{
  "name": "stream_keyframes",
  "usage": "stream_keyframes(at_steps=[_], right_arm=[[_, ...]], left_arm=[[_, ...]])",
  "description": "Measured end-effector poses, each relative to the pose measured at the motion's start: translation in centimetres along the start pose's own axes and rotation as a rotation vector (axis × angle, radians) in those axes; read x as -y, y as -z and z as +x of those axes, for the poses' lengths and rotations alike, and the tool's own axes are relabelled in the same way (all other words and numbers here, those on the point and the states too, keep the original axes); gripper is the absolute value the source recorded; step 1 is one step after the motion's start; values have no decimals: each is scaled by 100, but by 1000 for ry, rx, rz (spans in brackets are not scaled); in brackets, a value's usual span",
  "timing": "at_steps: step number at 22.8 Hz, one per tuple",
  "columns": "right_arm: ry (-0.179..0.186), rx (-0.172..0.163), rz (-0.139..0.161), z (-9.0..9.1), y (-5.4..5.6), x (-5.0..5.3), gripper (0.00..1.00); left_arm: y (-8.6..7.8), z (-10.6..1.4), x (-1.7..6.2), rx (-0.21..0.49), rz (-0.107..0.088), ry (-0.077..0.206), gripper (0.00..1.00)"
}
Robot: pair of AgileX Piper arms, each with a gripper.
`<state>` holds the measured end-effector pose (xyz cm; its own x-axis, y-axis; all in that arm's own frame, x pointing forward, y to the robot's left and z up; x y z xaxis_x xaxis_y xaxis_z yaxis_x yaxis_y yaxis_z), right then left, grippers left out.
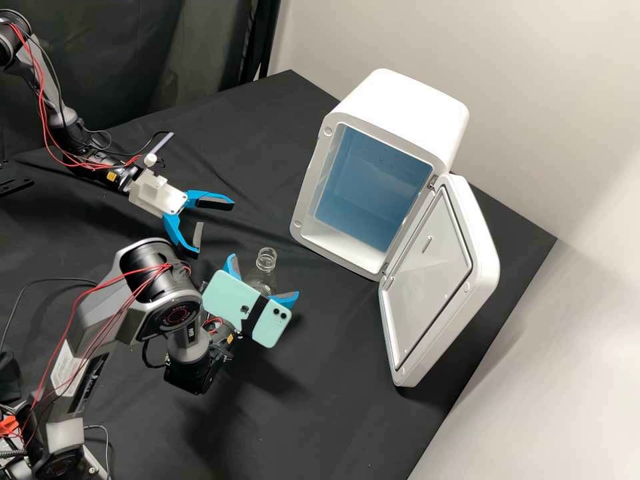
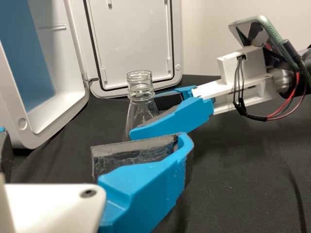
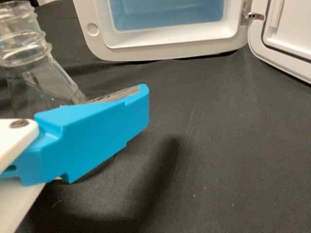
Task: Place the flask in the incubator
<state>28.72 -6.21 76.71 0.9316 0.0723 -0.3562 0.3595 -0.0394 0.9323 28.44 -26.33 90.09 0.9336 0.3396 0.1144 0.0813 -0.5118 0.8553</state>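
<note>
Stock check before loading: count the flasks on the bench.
1. The clear glass flask stands upright on the black bench before the open incubator, at the right pincer. Part of the incubator's interior is hidden.

We see a black cloth surface (image 1: 320,400), a white wall (image 1: 533,80) beside it, a dark curtain (image 1: 133,53) behind.

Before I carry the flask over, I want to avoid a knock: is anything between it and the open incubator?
Nothing visible. Bare black bench lies between the flask and the incubator; its door hangs open to the side, off that path.
</note>
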Motion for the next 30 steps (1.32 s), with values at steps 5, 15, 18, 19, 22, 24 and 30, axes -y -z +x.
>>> stream_keyframes(at_steps=[5, 15, 18, 19, 22, 24, 30], right_arm=[[-8, 9, 6, 50, -32, -5, 100], [-6, 14, 9, 70, -42, 9, 0], [-6, 14, 9, 70, -42, 9, 0], [-6, 14, 9, 70, -42, 9, 0], [-6, 14, 9, 70, -42, 9, 0], [-6, 14, 9, 70, -42, 9, 0], [-6, 14, 9, 70, -42, 9, 0]], left_arm=[[0, 3, -7, 0, 1, -2, 100], [-3, 4, -29, 1, 3, -9, 100], [-3, 4, -29, 1, 3, -9, 100], [-3, 4, -29, 1, 3, -9, 100], [-3, 4, -29, 1, 3, -9, 100], [4, 2, -30, -1, 3, -10, 100], [27, -4, -34, -9, 1, -12, 100]])
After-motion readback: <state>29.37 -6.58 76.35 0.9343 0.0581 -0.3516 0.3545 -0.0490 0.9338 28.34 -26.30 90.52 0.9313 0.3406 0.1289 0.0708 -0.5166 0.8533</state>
